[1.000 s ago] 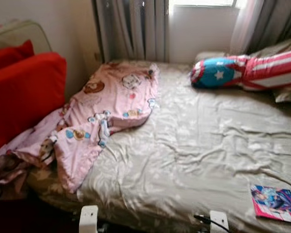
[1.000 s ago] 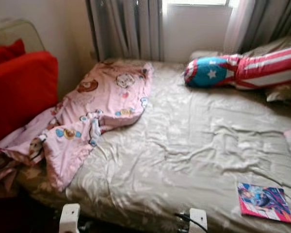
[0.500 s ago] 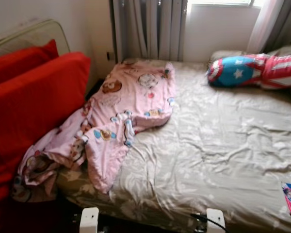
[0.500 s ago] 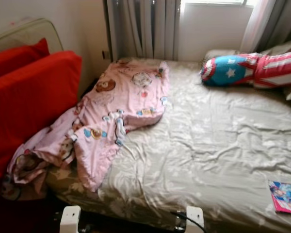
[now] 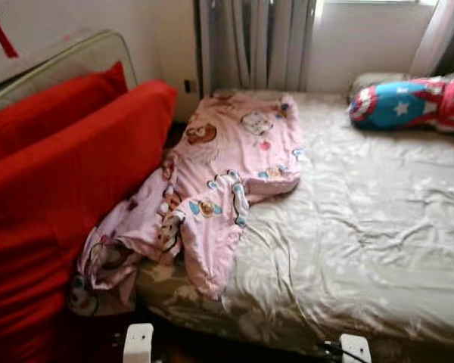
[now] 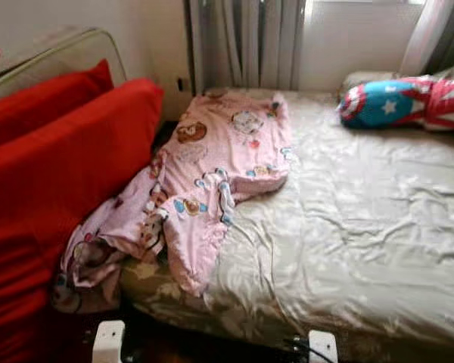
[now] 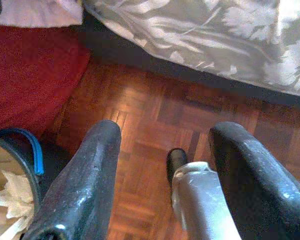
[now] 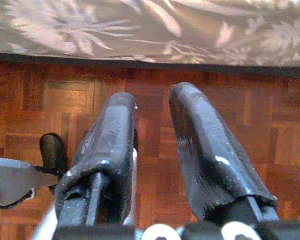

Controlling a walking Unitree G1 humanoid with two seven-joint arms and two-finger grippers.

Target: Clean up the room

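On the bed (image 5: pixel 378 227), the pink blanket (image 5: pixel 219 181) runs lengthwise, spilling floorward

A pink cartoon-print blanket (image 5: pixel 227 178) lies crumpled along the left side of the bed (image 5: pixel 378 227), one end spilling off its near corner; a star-and-stripes pillow (image 5: pixel 408 102) rests at the head.

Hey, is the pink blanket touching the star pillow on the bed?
Apart. In the left eye view the pink blanket lies by the red cushions, and bare sheet separates it from the star pillow near the window.
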